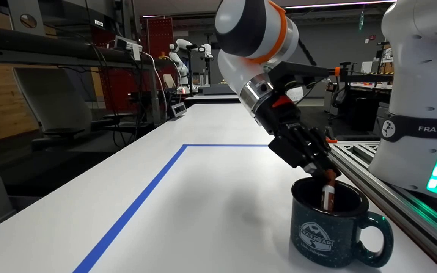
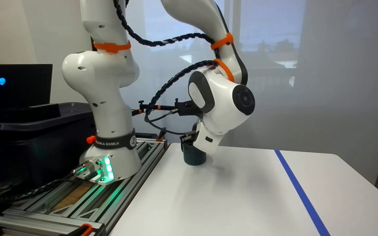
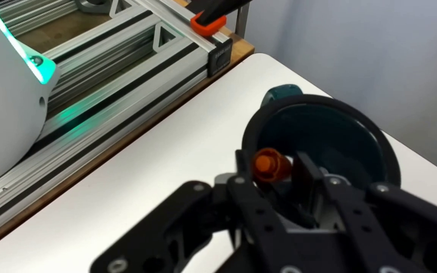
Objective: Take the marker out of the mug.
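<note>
The dark speckled mug (image 1: 340, 235) with a pale round emblem stands upright on the white table. Inside it leans the marker (image 1: 329, 193), its reddish-brown cap poking above the rim and a white band below. My gripper (image 1: 321, 173) reaches down at a slant to the mug's mouth. In the wrist view the marker's orange-red end (image 3: 266, 165) lies between the two fingertips, close against the left one. The right finger (image 3: 307, 170) stands slightly off that end, over the mug's opening; contact further down is hidden. In an exterior view the mug (image 2: 194, 158) shows behind the wrist, with the marker hidden.
The aluminium rail frame (image 1: 412, 212) and the robot's base (image 1: 423, 151) flank the mug along the table's edge. A clamp with an orange part (image 3: 208, 25) sits at the rail's end. Blue tape (image 1: 142, 201) marks lines on the table.
</note>
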